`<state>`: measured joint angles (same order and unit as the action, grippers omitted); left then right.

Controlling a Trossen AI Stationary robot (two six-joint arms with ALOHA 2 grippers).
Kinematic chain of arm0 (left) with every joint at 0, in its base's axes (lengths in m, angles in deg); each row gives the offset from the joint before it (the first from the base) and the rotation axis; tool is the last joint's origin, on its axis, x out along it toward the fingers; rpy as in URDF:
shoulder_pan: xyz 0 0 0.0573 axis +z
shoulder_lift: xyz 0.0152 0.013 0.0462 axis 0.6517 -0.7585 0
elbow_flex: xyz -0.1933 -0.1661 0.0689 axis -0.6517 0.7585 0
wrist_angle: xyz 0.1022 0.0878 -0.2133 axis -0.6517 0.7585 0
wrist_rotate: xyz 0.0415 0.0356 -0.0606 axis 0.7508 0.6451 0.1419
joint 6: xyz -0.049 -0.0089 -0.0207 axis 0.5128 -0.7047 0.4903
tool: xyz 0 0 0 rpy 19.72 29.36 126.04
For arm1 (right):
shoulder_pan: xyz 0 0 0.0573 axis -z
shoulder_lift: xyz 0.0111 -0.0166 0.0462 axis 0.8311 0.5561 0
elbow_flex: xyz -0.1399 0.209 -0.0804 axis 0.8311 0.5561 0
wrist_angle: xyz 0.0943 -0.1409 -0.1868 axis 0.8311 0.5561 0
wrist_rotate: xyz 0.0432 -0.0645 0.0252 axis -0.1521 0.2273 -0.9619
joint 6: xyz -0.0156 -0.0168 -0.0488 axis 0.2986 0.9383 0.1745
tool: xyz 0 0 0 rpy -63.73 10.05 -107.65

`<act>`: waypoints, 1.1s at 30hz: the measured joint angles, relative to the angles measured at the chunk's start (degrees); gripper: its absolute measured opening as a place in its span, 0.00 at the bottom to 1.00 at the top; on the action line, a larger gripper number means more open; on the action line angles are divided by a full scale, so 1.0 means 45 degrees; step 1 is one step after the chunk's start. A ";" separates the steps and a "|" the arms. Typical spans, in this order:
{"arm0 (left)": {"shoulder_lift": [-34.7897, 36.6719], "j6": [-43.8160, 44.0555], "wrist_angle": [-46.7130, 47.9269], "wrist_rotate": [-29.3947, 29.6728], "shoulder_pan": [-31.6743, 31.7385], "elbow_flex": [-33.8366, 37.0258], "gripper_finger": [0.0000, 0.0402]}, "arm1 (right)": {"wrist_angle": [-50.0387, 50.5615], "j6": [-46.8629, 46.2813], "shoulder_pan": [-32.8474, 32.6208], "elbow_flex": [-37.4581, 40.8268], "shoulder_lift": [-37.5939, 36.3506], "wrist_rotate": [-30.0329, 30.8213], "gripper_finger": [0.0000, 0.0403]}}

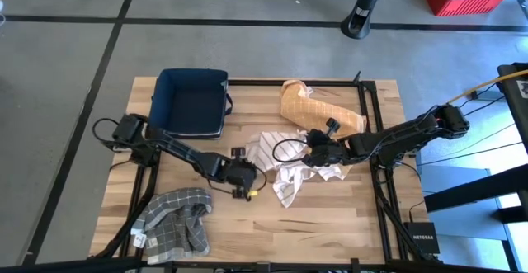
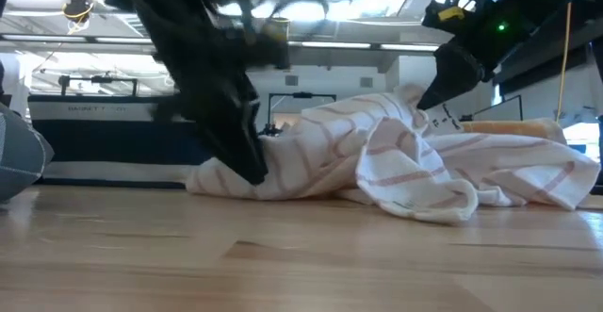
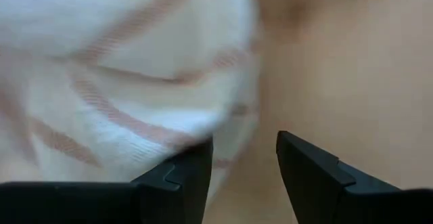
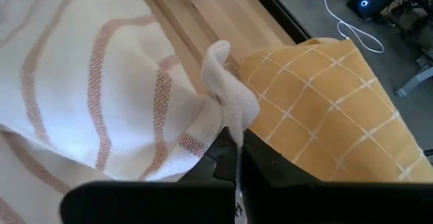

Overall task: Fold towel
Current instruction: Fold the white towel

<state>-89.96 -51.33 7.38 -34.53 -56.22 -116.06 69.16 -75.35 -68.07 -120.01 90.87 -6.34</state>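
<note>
Left gripper sits low at the table's mid area, fingers apart w/ a clear gap. Left wrist view: the white towel w/ pale red stripes lies right in front of the fingers, its edge just reaching one finger, the gap itself over bare wood. So nothing is gripped on that side yet. In the high view the towel lies immediately to the right of this gripper, bunched, not flat.

The towel is a crumpled heap near table centre, long axis running roughly from its far-left part down toward the near edge, w/ a tail hanging toward the near side. Low view shows it humped, folds stacked on each other.

Right gripper is at the towel's right side, fingers closed on a corner of the cloth; right wrist view shows a pinched tuft standing up out of the closed fingers. Just beyond it lies a mustard checked cloth, touching or nearly touching the towel.

Judgement: the next move turns on the left gripper, since the towel edge lies just right of it; it needs a small push toward the cloth before closing. Both arms are abt equally near, one per side.

Also on table: navy bin, grey checked cloth.
</note>
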 joint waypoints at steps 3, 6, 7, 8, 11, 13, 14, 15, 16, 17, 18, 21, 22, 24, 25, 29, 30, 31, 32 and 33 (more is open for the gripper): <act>-0.0398 -0.0177 -0.0010 0.0563 0.0323 0.0000 0.40 | -0.0018 0.0005 0.0000 0.0005 0.0000 -0.0005 0.02; -0.0645 -0.0182 -0.0144 -0.0319 0.0567 -0.0010 0.40 | -0.0018 0.0010 -0.0005 0.0005 0.0000 -0.0107 0.02; -0.0706 -0.0196 -0.0147 -0.0437 0.0603 -0.0034 0.40 | -0.0008 0.0010 -0.0005 0.0005 0.0000 -0.0131 0.02; -0.0768 -0.0243 -0.0147 -0.0372 0.0624 -0.0039 0.40 | -0.0023 0.0012 -0.0005 0.0005 0.0000 -0.0131 0.02; -0.0865 -0.0292 -0.0203 0.1008 0.0587 -0.0038 0.39 | -0.0018 0.0029 -0.0005 0.0005 0.0000 -0.0141 0.02; -0.0903 -0.0584 -0.0314 0.1782 0.0643 -0.0024 0.38 | -0.0018 0.0028 -0.0009 0.0005 0.0000 -0.0148 0.02; -0.0912 -0.0904 -0.0348 0.2032 0.0741 -0.0005 0.36 | -0.0013 0.0027 -0.0013 0.0005 0.0000 -0.0176 0.02; -0.0947 -0.1240 -0.0354 0.2110 0.0832 0.0004 0.34 | -0.0028 0.0034 -0.0022 0.0005 0.0000 -0.0234 0.02; -0.0961 -0.1482 -0.0375 0.2149 0.0883 0.0018 0.30 | -0.0038 0.0039 -0.0024 0.0005 0.0000 -0.0243 0.02; -0.0961 -0.1632 -0.0390 0.2270 0.0929 0.0060 0.26 | -0.0036 0.0042 -0.0024 0.0005 0.0000 -0.0246 0.02; -0.0959 -0.1678 -0.0386 0.2276 0.0984 0.0100 0.20 | -0.0039 0.0044 -0.0024 0.0005 0.0000 -0.0248 0.02; -0.0956 -0.1659 -0.0368 0.2070 0.1044 0.0196 0.04 | -0.0042 0.0044 -0.0024 0.0005 0.0000 -0.0248 0.02; -0.0956 -0.1664 -0.0383 0.1929 0.1059 0.0199 0.03 | -0.0047 0.0044 -0.0024 0.0005 0.0000 -0.0251 0.02; -0.0947 -0.1630 -0.0373 0.1725 0.1063 0.0199 0.02 | -0.0046 0.0044 -0.0024 0.0005 0.0000 -0.0257 0.02; -0.0942 -0.1633 -0.0350 0.1710 0.1063 0.0199 0.01 | -0.0046 0.0049 -0.0024 0.0005 0.0000 -0.0258 0.02; -0.0410 -0.1481 0.1360 0.1571 0.0732 -0.0321 0.00 | -0.0076 0.0049 -0.0024 0.0005 0.0002 -0.0455 0.02; -0.0168 -0.1309 0.1915 0.1542 0.0573 -0.0583 0.00 | -0.0083 0.0051 -0.0024 0.0005 -0.0032 -0.0541 0.02; 0.0147 -0.1203 0.2488 0.1404 0.0406 -0.0918 0.00 | -0.0044 0.0054 -0.0024 0.0004 -0.0128 -0.0709 0.02; 0.0495 -0.1105 0.3085 0.1228 0.0236 -0.1243 0.00 | -0.0030 0.0059 -0.0024 -0.0031 -0.0229 -0.0807 0.02; 0.0847 -0.0925 0.3660 0.1104 0.0043 -0.1590 0.00 | -0.0021 0.0095 -0.0027 -0.0119 -0.0379 -0.0913 0.02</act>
<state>-86.14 -55.49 23.85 -29.56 -56.02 -123.22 69.07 -74.92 -68.19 -120.54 89.16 -10.45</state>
